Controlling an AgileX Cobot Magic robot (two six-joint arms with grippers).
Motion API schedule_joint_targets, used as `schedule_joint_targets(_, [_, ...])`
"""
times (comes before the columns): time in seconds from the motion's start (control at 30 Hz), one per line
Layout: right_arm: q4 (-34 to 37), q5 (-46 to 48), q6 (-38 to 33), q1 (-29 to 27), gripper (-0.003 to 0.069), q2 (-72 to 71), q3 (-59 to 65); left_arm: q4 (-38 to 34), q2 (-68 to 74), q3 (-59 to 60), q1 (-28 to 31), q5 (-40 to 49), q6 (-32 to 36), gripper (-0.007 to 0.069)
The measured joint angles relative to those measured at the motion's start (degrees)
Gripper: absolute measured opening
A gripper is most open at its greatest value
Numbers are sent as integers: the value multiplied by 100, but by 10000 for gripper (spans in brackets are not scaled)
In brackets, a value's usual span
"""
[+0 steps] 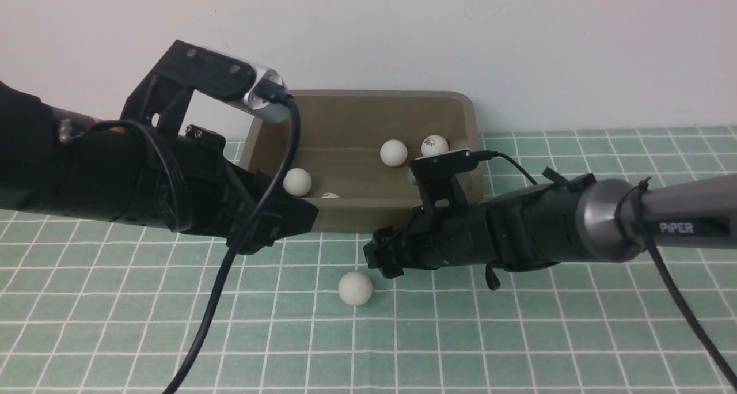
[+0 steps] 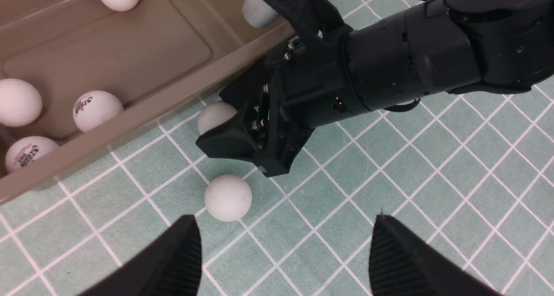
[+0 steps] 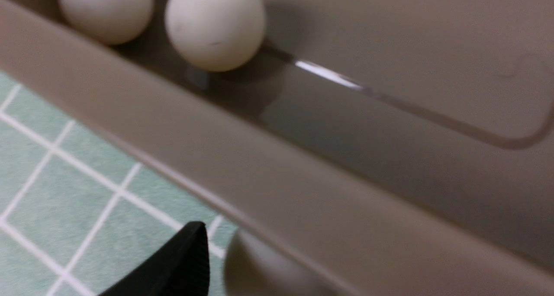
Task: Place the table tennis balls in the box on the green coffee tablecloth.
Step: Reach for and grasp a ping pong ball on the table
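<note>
Right gripper [image 1: 380, 261]: jaws still wide, closing on a ball [image 2: 215, 115], which the left wrist view shows seated between the two fingers. Left gripper [image 2: 285, 226]: jaws wide, nothing between them.

Dial set on the front view, 12 = far wall.

- box [image 1: 357, 215] sits at 12 on the green coffee tablecloth [image 1: 518, 336], back against the wall. Inside it are table tennis balls [image 1: 394, 152]: four show plainly.
- loose ball [image 1: 355, 288] lies on the cloth at 7 from the right gripper, just beside it and apart from the box.
- Right gripper is low, just outside the box's near wall, the ball being grasped close to that wall. Judgement: grasp step, ball not yet over the rim.
- Left jaws hang spread above the loose ball, probably staged to take it once the right arm is out of the way.

Edges and room:
- The rolled rim stands at 12 of the ball being grasped, so it needs lift before going forward.
- The left arm covers the box's 8 o'clock corner. The free entry is mid-rim towards 3.
- The right gripper crowds the loose ball, so a left descent now risks finger contact.
- Cloth from 4 to 8 is open apart from the left arm's cable [image 1: 207, 325] trailing at 7.
</note>
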Motion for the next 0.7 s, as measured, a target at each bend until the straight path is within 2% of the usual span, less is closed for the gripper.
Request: schedule_joint_targets(0.7, [0,122,0,0,439,0,0,0,0,0,0,0,0,468])
